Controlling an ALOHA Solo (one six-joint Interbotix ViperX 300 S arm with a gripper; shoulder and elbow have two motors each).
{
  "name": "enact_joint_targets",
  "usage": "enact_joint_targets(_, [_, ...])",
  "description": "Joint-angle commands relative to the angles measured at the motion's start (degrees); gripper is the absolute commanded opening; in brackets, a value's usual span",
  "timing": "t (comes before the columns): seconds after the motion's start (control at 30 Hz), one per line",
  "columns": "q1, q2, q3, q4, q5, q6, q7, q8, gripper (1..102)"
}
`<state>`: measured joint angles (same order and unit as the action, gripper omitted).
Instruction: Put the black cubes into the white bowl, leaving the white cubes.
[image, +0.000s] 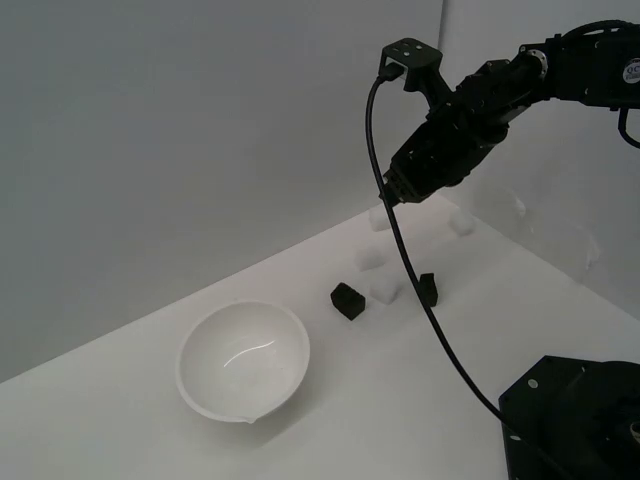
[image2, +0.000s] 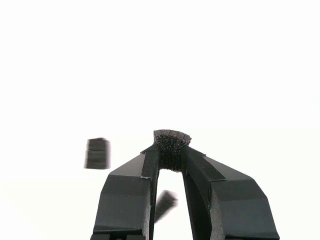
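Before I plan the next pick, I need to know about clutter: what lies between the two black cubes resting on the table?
In the exterior view, a white cube lies between the black cubes.

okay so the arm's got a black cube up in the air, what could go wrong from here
The black cube sits only at the very tips of the gripper, so it might slip out on the way to the white bowl.

The bowl is empty and glossy, so a cube released from height could bounce out.

Two black cubes on the table lie close to a white cube, which later grasps might nudge.
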<state>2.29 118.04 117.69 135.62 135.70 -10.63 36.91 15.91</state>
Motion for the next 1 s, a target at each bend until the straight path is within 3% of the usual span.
enact_joint_targets(0.0, [-3.5,3.1,3.3,-0.4,-0.7,-1.1,0.4,-0.9,3])
enact_joint_targets(0.17, [-11.6,4.0,4.3,-0.9,-1.1,-1.1,0.4,-4.6,3])
enact_joint_targets(0.3, [-17.1,3.5,3.7,-1.7,-2.0,-1.1,0.4,-6.2,3])
enact_joint_targets(0.83, [-31.9,-4.3,-4.0,-9.2,-9.5,-1.3,-0.1,-9.1,3])
enact_joint_targets(0.97, [-34.8,-6.0,-5.8,-9.5,-9.8,-1.7,-1.9,-10.0,3])
